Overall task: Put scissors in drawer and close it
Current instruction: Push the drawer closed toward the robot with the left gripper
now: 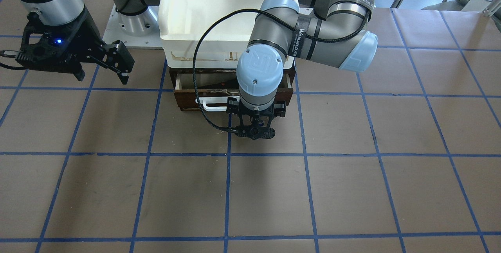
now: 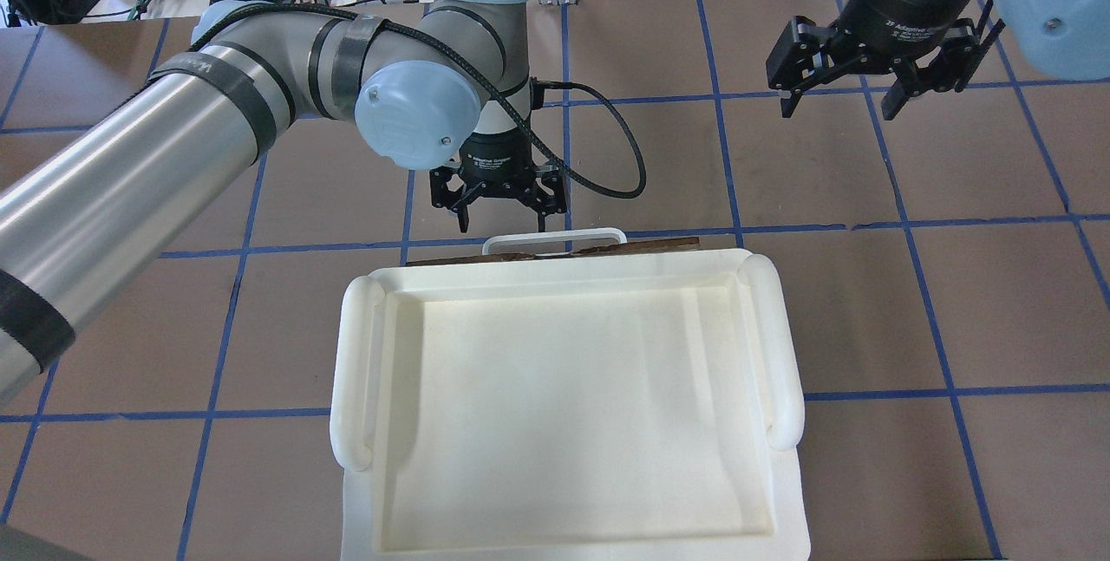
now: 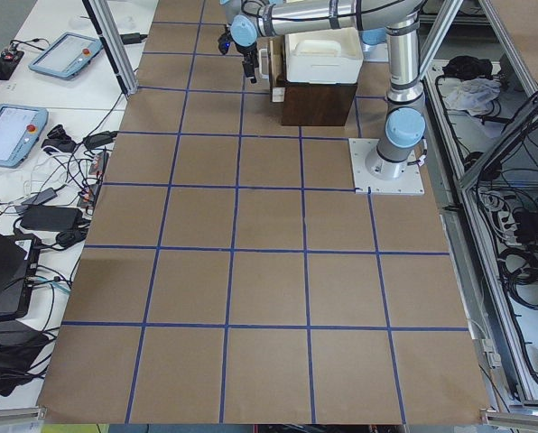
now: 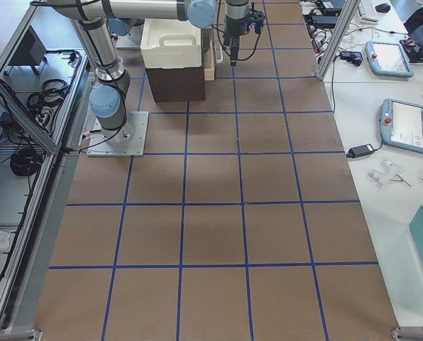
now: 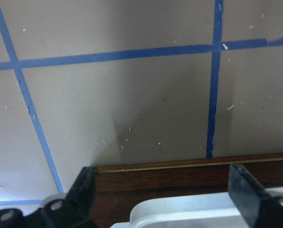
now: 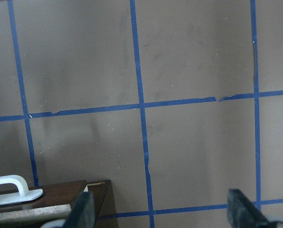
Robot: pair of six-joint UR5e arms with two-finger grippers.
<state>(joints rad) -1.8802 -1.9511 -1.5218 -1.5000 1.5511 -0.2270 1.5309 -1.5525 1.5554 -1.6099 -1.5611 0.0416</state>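
Note:
The drawer [image 1: 188, 102] stands partly open under a white tray, with its pale inside showing. The scissors [image 1: 217, 85] lie inside it, a dark blade and a bit of orange-red visible, the rest hidden by my left wrist. The white bar handle [image 2: 555, 240] sits on the drawer's front. My left gripper [image 2: 503, 218] is open and empty, fingers pointing down just in front of the handle. In the left wrist view its fingers [image 5: 84, 187] stand either side of the handle's left end over the brown front [image 5: 179, 183]. My right gripper [image 2: 837, 106] is open and empty, raised off to the side.
The white plastic tray [image 2: 355, 370] sits on top of the drawer's cabinet and hides most of the drawer from above. Brown table paper with blue tape grid lines [image 1: 227, 190] lies all around. The right wrist view shows the drawer's corner [image 6: 61, 197].

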